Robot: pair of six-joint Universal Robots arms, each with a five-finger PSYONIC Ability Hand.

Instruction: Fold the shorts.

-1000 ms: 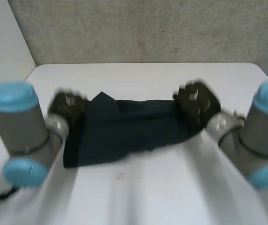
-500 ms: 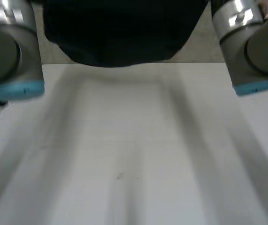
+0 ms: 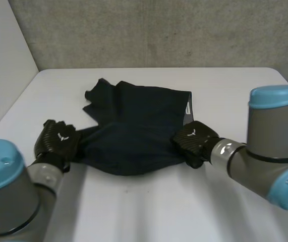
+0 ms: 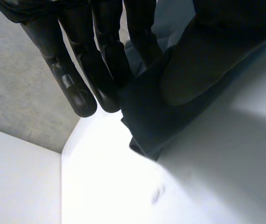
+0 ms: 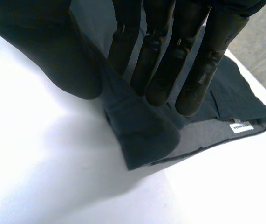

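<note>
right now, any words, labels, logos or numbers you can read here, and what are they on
White tag on the shorts: a line of print, too small to read.
Back of the left hand and of the right hand: a small white mark each, a logo shape, no letters.
No other text or numbers.

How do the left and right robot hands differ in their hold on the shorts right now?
The left robot hand pinches a narrow, pulled-out corner of the shorts; the right robot hand pinches a thicker, folded-over edge. The left's fingertips reach past the cloth, while the right's lie over it, near a white label. Both pinch cloth between thumb and fingers on the shorts' near side.
</note>
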